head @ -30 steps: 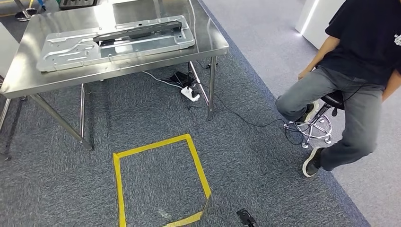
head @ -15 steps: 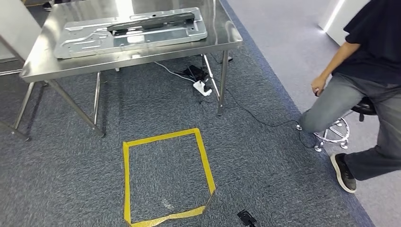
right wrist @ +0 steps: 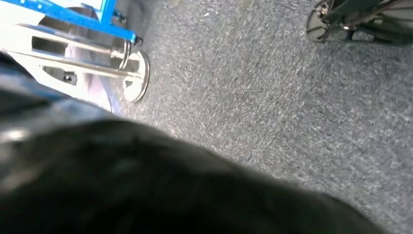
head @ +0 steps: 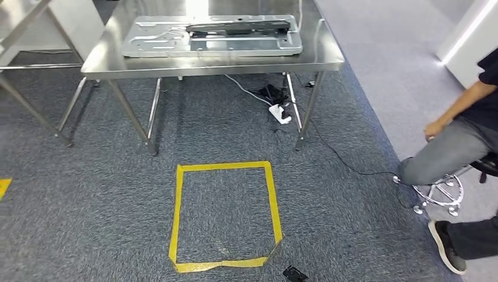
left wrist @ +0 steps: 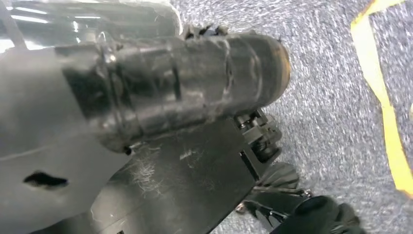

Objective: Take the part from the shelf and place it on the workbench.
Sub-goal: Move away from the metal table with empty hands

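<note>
Grey carpet (head: 106, 200) covers the floor, and on it one square of yellow tape (head: 225, 216) is marked out in front of a stainless steel counter (head: 329, 56). One large pressed sheet-metal part (head: 176, 44) lies flat on the counter, with one dark elongated bar (head: 238, 27) lying lengthwise on top of it. Beneath the counter sits one white power strip (head: 279, 113) with black cables (head: 346, 163) trailing over the carpet. Part of a second metal frame (head: 23, 20) stands to the left of the counter. At the right edge one person (head: 452, 150) in grey trousers sits on a wheeled stool (head: 440, 194).

In the left wrist view, the left hand (left wrist: 146, 136) appears as a dark, blurred mass hanging over the carpet beside a strip of the yellow tape; whether its fingers are spread or curled I cannot tell. In the right wrist view, what may be the right hand (right wrist: 146, 185) is a dark blur, and its fingers cannot be read either; beyond it stands a blue-framed rack (right wrist: 83, 22) on round metal feet.
</note>
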{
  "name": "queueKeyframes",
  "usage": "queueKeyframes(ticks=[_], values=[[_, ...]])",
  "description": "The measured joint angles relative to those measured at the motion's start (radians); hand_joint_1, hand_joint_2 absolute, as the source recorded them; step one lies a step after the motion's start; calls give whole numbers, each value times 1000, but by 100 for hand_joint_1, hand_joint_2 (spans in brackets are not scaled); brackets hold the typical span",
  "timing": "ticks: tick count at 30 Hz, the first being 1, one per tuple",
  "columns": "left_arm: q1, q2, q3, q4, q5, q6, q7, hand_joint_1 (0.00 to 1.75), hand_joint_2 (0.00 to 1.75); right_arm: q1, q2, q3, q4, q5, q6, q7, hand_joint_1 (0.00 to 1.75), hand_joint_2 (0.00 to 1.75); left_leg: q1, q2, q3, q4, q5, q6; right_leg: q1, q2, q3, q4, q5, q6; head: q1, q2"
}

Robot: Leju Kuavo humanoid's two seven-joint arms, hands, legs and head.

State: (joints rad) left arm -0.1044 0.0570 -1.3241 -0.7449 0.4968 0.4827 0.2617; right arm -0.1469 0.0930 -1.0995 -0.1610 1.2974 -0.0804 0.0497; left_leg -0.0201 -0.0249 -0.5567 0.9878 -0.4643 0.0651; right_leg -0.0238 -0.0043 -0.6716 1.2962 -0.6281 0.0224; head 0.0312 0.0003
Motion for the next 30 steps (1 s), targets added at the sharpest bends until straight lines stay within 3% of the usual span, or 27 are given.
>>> queueKeyframes(ticks=[1,2,3,5,7,9,11,13,14,15,16,17,18,20,22,24,25,27,28,30], values=[[1,0,0,0,0,0,0,0,0,1,0,2,0,0,0,0,0,0,0,-14,-3,5,0,-1,1,2,-7,14,5,1,0,0],[3,0,0,-1,0,0,0,0,0,3,-1,6,0,2,0,1,0,0,1,-28,-6,12,-2,-2,0,4,4,-10,29,2,0,0],[4,0,0,-1,1,1,1,0,0,3,-3,10,0,7,2,3,0,0,2,-43,-9,21,-4,-4,-2,11,31,-69,65,3,0,0],[4,0,0,-3,6,3,2,0,0,5,-7,20,0,25,12,12,0,0,2,-69,-22,45,-14,-13,-8,50,83,-184,107,3,0,0],[5,0,0,-6,15,10,2,0,0,6,-9,33,0,44,25,21,0,0,2,-87,-36,61,-18,-23,-7,71,98,-222,107,-1,0,0],[9,0,0,-8,30,15,1,0,0,5,-10,47,1,55,34,29,0,0,3,-103,-45,63,-16,-30,-7,50,101,-225,111,-11,0,0],[14,-2,0,-9,45,15,-1,0,0,7,-13,58,2,63,40,39,0,0,2,-72,-63,93,-35,-39,-11,27,106,-229,114,-21,-2,0],[13,-4,0,-10,53,9,-2,0,0,11,-17,69,2,71,47,49,0,0,6,-13,-111,191,-86,-53,-11,3,105,-232,115,-26,-5,0],[12,-4,0,-10,54,3,-2,0,0,13,-18,74,2,75,51,55,0,0,11,4,-143,255,-113,-59,-10,-11,104,-233,114,-27,-6,0],[12,-5,0,-10,54,-2,-2,0,0,15,-19,77,2,78,54,59,0,0,15,12,-170,306,-130,-63,-9,-23,104,-233,114,-28,-6,0],[11,-5,0,-10,52,-9,-1,0,0,16,-20,80,2,81,58,62,0,0,18,16,-182,329,-130,-65,-9,-37,104,-233,112,-28,-6,0],[11,-5,0,-10,49,-15,2,0,0,15,-21,83,2,84,59,64,0,0,20,19,-174,312,-112,-66,-9,-50,105,-233,111,-28,-6,0],[10,-5,0,-10,44,-19,5,0,0,15,-21,86,2,87,60,64,0,0,21,25,-145,259,-79,-63,-9,-61,107,-233,110,-27,-6,0],[8,-5,0,-10,28,-25,14,0,0,15,-20,93,2,88,57,64,0,0,13,64,-73,120,-26,-54,-8,-84,115,-236,106,-23,-6,0],[2,-5,0,-10,9,-30,23,0,0,15,-18,97,3,88,52,64,0,0,1,90,-42,51,-17,-45,-5,-105,123,-243,104,-14,-6,0],[-1,-5,0,-10,-9,-36,34,0,0,12,-13,99,3,86,51,63,0,0,-2,72,-35,39,-15,-36,-4,-122,134,-253,103,-2,-6,0],[-1,-7,0,-10,-15,-38,39,0,0,10,-11,100,3,85,51,62,0,0,1,61,-26,29,-11,-31,-4,-113,139,-252,99,3,-5,0],[-2,-12,0,-10,-23,-44,45,0,0,9,-9,101,3,83,54,60,0,0,8,40,-7,9,-1,-18,-4,-64,123,-201,66,8,-4,0],[-4,-16,0,-10,-27,-50,45,0,0,11,-8,101,3,82,58,59,0,0,9,30,-6,6,0,-12,-4,-32,97,-146,38,6,-3,0],[-9,-23,-1,-10,-36,-63,43,0,0,16,-7,101,4,85,66,59,0,0,8,5,-6,7,0,-5,-3,-4,31,-24,-11,4,-3,0]])
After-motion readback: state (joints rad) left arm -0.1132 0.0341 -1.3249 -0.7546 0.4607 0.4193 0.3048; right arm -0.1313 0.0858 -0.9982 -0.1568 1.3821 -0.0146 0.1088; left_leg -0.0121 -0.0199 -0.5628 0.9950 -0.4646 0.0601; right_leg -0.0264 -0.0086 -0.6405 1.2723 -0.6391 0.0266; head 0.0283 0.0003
